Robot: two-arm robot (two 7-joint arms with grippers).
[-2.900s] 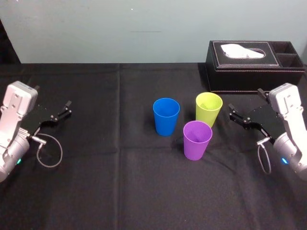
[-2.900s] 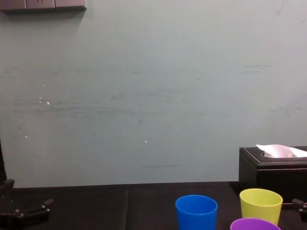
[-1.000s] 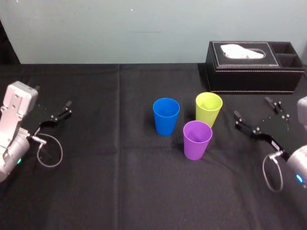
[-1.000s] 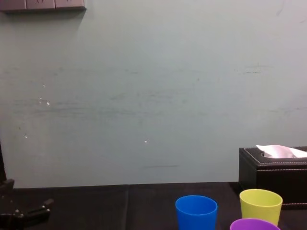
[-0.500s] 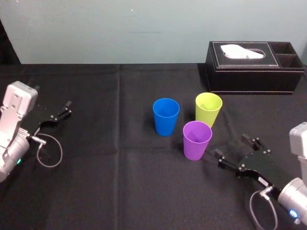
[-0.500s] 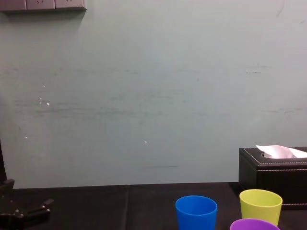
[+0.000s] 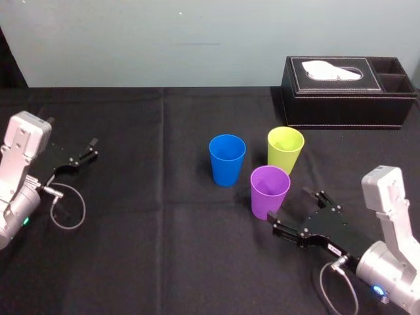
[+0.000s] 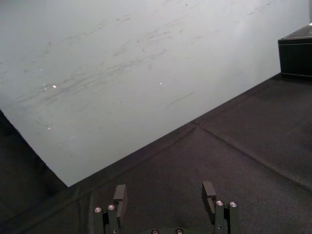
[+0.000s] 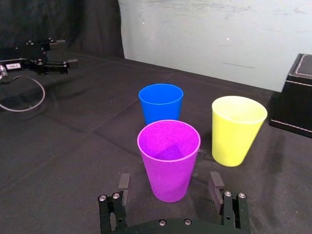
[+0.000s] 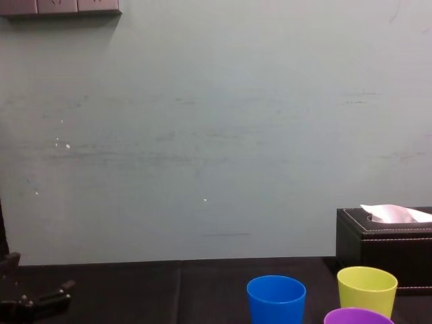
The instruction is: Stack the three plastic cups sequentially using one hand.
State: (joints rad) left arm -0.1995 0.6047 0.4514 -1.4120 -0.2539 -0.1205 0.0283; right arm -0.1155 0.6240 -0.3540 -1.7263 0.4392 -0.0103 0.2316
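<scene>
Barely — purple cup (image 10: 358, 316), rim alone.

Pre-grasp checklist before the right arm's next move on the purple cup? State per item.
1. Right end effector open: ok, jaws spread wider than the cup in the right wrist view.
2. Aligned on purple cup: ok, the cup sits centred between the jaws, with no contact yet.
3. All three cups upright, mouths up, standing separately: ok for purple, blue cup and yellow-green cup.
4. Jaw clearance on the yellow-green cup's side: cannot tell; that cup stands close beside the purple one.
5. Left end effector out of the way: ok, open and parked at the far left.
</scene>
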